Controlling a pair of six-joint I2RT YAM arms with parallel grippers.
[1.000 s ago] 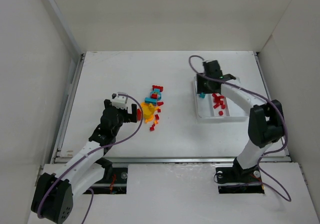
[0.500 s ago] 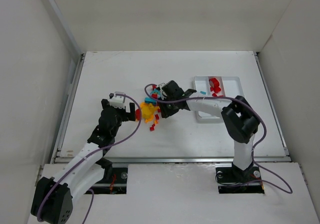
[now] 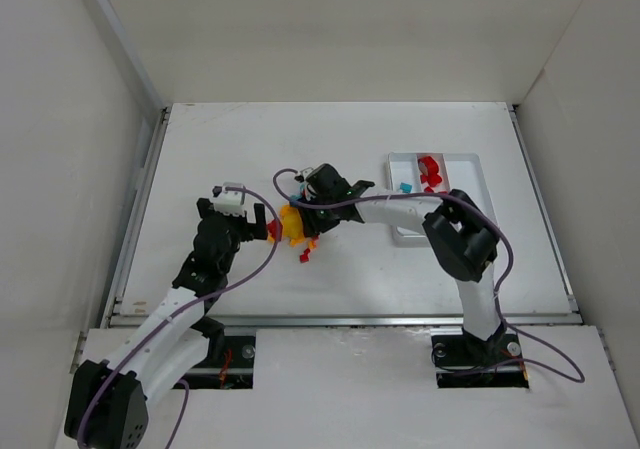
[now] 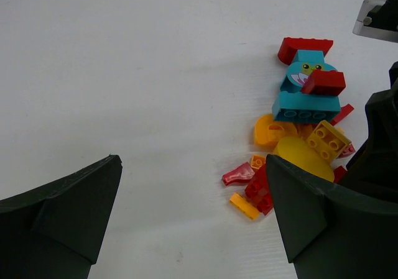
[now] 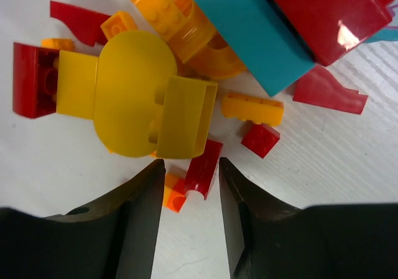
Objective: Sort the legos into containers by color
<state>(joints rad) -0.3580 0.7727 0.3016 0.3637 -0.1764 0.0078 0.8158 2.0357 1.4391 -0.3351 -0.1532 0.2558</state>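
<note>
Near the middle of the worktop (image 3: 200,149), the loose legos (image 3: 297,226) are lying in one tight pile of red, orange, yellow and teal pieces. Over the pile's right side the right gripper (image 5: 191,165) is pointing down at a slant. Its jaws are standing a narrow way apart, with a small red brick (image 5: 202,167) sitting between them and a smaller orange brick (image 5: 174,192) lying against it. Whether the jaws are actually pinching the red brick I cannot tell. Just beyond the fingertips, a rounded yellow piece (image 5: 134,99) and a flat teal piece (image 5: 249,30) are filling the wrist view.

Just left of the pile, the left gripper (image 4: 193,167) is hovering with its jaws spread as wide as they go, holding nothing and showing bare worktop and a few red and orange pieces between them. The pile is lying ahead of its right-hand finger.

Well to the right, the white tray (image 3: 465,204) is carrying a cluster of red pieces (image 3: 430,169) at its far end and one teal piece (image 3: 405,186) near its left edge. I cannot tell which compartments these are lying in.
</note>
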